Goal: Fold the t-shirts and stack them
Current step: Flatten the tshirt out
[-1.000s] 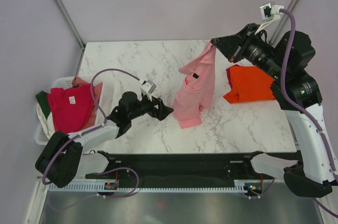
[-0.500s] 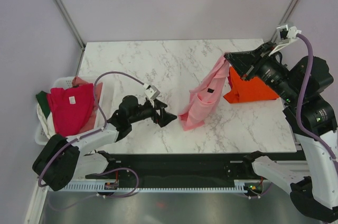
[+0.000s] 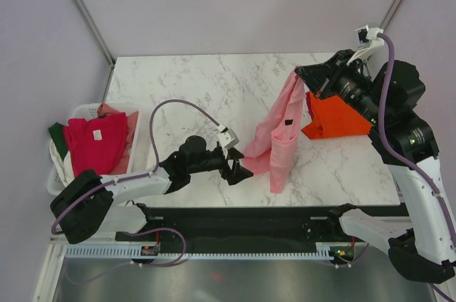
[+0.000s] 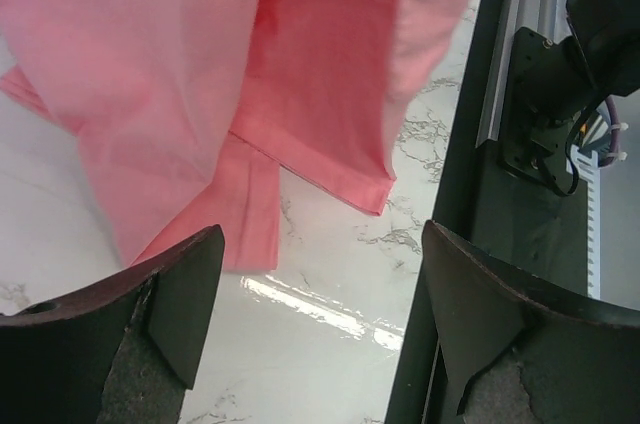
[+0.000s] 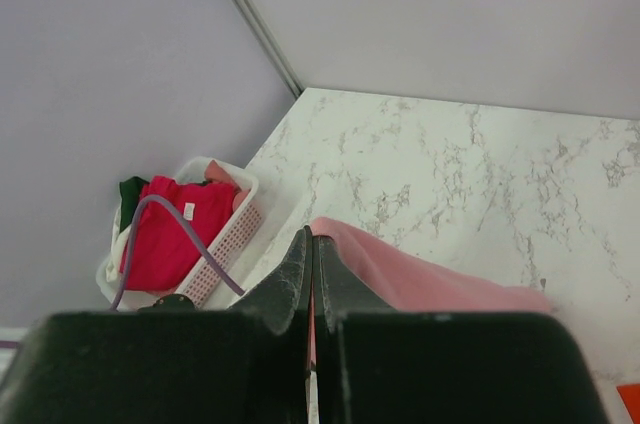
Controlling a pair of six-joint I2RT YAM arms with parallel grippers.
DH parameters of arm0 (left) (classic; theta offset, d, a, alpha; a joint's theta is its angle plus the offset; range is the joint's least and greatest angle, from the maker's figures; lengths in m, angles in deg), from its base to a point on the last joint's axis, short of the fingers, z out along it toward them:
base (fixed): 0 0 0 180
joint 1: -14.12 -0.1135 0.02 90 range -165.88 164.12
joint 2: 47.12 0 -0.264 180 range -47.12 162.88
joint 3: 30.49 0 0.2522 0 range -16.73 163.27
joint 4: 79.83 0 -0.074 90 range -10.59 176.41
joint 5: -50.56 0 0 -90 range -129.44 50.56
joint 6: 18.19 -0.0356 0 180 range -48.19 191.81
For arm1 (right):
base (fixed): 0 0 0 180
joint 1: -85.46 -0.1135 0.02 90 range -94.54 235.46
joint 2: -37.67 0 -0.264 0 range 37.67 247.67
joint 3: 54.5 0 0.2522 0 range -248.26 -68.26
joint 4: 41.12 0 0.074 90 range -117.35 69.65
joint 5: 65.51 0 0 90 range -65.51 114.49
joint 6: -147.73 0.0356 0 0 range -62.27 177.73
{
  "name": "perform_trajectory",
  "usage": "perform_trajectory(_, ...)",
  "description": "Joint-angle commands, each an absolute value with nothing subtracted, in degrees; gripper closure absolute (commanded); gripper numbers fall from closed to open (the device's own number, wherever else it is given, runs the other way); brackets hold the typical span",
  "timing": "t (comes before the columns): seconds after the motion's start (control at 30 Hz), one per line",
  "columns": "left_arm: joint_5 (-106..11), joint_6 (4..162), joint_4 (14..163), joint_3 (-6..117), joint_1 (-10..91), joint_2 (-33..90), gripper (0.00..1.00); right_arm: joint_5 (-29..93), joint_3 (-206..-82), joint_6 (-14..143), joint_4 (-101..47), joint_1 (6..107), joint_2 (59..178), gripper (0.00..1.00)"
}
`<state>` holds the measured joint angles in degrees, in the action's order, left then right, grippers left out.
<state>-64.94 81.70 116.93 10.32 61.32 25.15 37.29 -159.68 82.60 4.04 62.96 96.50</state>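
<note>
Your right gripper (image 3: 305, 80), clenched on the pink shirt (image 3: 281, 127), hangs it centre-right above the bench (image 3: 178, 88); your left gripper (image 3: 240, 171) sits released at the lower hem

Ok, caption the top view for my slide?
Right tool holds the pink t-shirt up over the table; open left tool at its lower edge.
</note>
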Motion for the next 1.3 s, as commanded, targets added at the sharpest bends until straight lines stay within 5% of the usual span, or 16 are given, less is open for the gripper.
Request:
perform_trajectory(0.0, -60.7, 76.9, 118.2, 12.5, 64.6, 25.3, 0.13, 35.6, -162.5, 83.7, 2.4, 62.8, 97.2, 0.99)
perform_trajectory(0.37, -35.8, 83.6, 110.9, 18.1, 76.4, 29.3, 0.14, 32.8, -165.6, 86.4, 2.1, 62.8, 99.1, 1.00)
perform_trajectory(0.77, -31.9, 87.0, 113.8, 9.0, 75.6, 19.6, 0.08, 34.1, -168.1, 90.9, -1.6, 62.9, 102.0, 1.00)
perform_trajectory(1.27, -28.1, 87.1, 119.1, 7.5, 74.8, 26.1, 0.12, 33.8, -166.7, 93.7, -5.4, 62.8, 103.9, 1.00)
